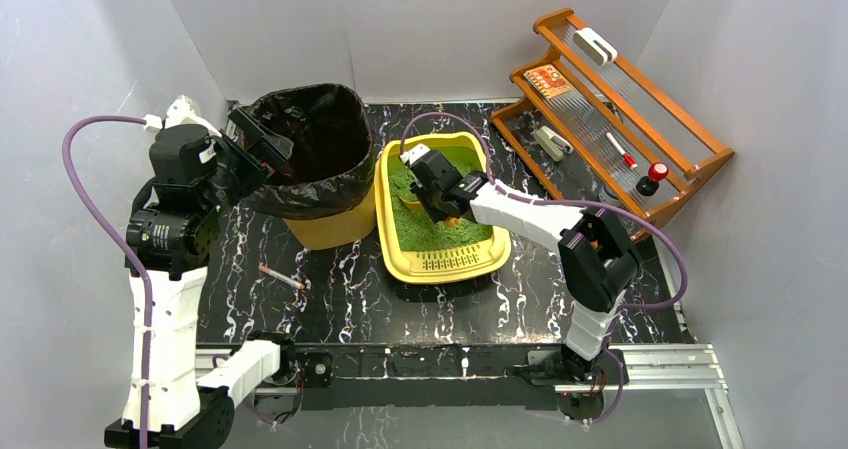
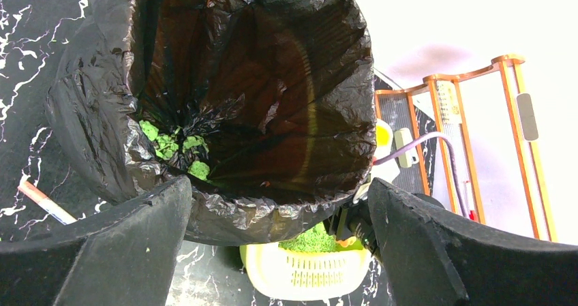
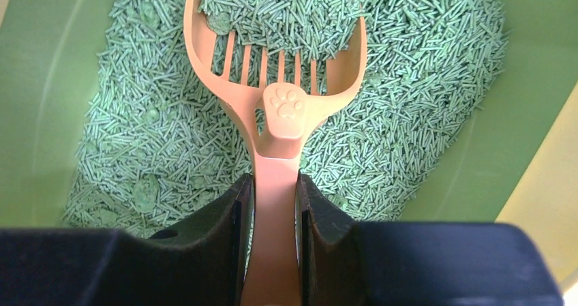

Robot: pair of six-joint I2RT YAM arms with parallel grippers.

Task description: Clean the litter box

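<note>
**A:** From overhead, where is the tray?

**B:** The shallow, round-cornered yellow plastic litter box (image 1: pixel 445 267) lies mid-way across the black marbled table (image 1: pixel 350 304). Its slotted grate end faces the arm bases, and green granular litter (image 1: pixel 440 231) fills the rest. Just beside it on the left stands a yellow bin lined with a black plastic bag (image 1: pixel 310 159).

**A:** And the arms?

**B:** The right gripper (image 1: pixel 428 191) is down inside the box, over the litter. The left gripper (image 1: pixel 262 144) sits at the bag's left rim. A thin white stick (image 1: pixel 282 277) lies on the table in front of the bin, and a brown wooden rack (image 1: pixel 620 99) stands far right.

**A:** The left wrist camera?

**B:** The left gripper (image 2: pixel 276 204) has its jaws spread wide, with nothing between them. Beyond them the bag (image 2: pixel 272 81) gapes, with green clumps (image 2: pixel 170 146) at its bottom. The litter box's (image 2: pixel 307 275) grate end shows under the bag.

**A:** The right wrist camera?

**B:** The right gripper (image 3: pixel 274 197) is clamped on the handle of an orange slotted plastic scoop (image 3: pixel 279 81) with a paw print. The scoop's bowl is dug into the litter (image 3: pixel 422 81), and pellets are heaped inside it. The litter box wall (image 3: pixel 41 81) rises on both sides.
</note>
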